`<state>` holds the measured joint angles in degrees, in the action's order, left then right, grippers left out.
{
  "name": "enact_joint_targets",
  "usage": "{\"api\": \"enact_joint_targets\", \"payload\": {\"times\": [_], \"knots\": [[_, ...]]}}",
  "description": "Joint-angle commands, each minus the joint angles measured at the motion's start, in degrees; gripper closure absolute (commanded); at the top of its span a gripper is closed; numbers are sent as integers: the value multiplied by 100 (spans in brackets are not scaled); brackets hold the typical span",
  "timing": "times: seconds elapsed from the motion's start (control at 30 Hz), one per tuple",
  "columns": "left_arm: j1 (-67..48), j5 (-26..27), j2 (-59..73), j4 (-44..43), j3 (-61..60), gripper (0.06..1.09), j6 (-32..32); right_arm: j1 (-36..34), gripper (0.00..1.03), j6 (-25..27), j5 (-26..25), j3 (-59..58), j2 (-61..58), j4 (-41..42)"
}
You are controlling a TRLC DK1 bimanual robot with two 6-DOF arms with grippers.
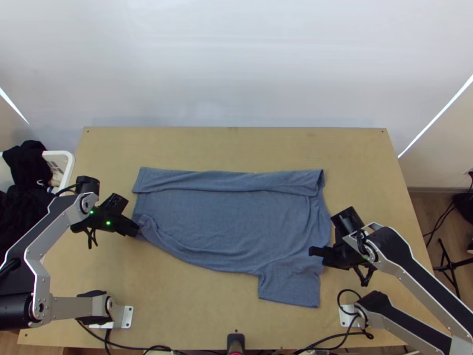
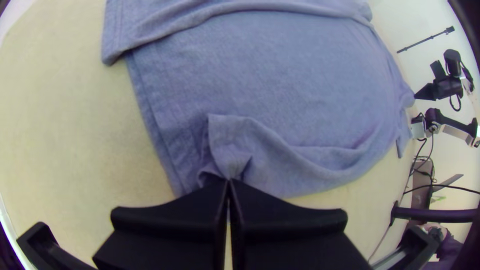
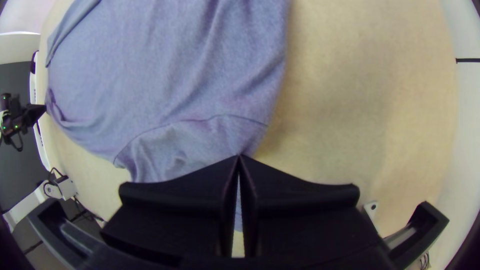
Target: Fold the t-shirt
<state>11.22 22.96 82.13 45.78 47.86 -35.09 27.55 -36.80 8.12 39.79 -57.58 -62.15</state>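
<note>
the left gripper (image 1: 138, 230) pinches the blue t-shirt (image 1: 230, 219) near its hem (image 2: 152, 117), the right gripper (image 1: 311, 251) nothing.

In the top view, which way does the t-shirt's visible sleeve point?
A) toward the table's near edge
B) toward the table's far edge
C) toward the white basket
A: the sleeve juts from the t-shirt toward the table's near edge.

Can read no text, label, brand, number or sign in the top view or in either wrist view. Can make out no letter or digit on the blue-grey cloth T-shirt (image 1: 230, 219), the light wooden counter (image 1: 195, 307) or the white plastic basket (image 1: 71, 163).
</note>
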Motion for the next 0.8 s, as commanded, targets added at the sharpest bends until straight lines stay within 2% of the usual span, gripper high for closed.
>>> {"api": "enact_joint_targets", "payload": {"times": [0.0, 0.23, 0.53, 0.77], "knots": [[231, 7, -39, -34, 154, 105, 55, -39, 100, -21, -3, 64, -7, 1], [530, 182, -294, 379, 611, 105, 222, -92, 100, 15, -3, 319, 1, 1], [477, 385, -839, 643, 497, 105, 477, -233, 100, 50, -12, 495, 54, 1], [345, 516, -1392, 1161, 198, 105, 468, -145, 100, 94, -3, 503, 283, -192]]}}
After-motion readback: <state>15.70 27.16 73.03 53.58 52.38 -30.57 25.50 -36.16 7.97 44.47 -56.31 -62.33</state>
